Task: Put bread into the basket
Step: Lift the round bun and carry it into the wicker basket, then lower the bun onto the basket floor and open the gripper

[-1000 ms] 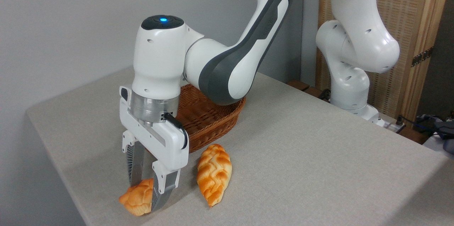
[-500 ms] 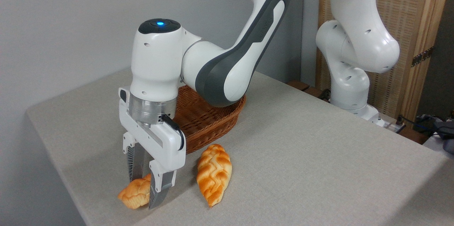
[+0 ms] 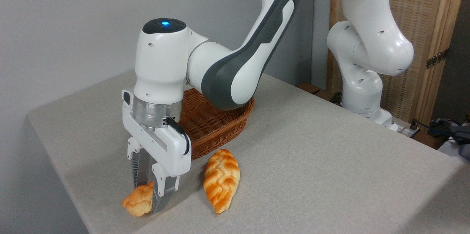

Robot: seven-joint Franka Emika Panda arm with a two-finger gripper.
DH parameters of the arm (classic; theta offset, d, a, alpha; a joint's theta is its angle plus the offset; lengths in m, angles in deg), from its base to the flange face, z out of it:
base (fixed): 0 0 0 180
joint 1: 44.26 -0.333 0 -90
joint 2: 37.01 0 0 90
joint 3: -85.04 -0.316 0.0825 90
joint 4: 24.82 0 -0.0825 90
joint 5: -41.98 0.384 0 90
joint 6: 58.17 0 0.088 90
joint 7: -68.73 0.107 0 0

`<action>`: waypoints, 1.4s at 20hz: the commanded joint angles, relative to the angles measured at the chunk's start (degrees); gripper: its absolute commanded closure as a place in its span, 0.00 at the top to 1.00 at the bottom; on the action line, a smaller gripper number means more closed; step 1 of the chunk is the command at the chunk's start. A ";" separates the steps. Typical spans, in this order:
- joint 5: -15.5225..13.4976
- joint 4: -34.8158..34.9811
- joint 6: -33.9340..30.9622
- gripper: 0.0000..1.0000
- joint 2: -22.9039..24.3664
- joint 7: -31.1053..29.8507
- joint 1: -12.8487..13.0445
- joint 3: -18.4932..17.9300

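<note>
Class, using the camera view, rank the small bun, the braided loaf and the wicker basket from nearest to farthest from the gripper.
1. Small bun: between the fingers of the gripper.
2. Braided loaf: on the table, to its right.
3. Wicker basket: behind, partly under the arm.

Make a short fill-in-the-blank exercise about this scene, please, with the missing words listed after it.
1. The gripper is closing on the ____.
2. The basket is woven and ____ in colour.
3. The loaf lies on the ____, outside the basket.
4. The light on the arm is ____.

Missing words: bun; reddish-brown; table; blue
</note>
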 commanded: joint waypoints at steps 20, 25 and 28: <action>-5.86 -0.65 -16.38 0.44 11.89 -1.88 0.07 5.16; -5.68 -0.65 -26.50 0.43 12.77 -1.79 0.07 8.76; -5.24 -0.47 -29.13 0.51 12.68 -1.70 0.16 9.73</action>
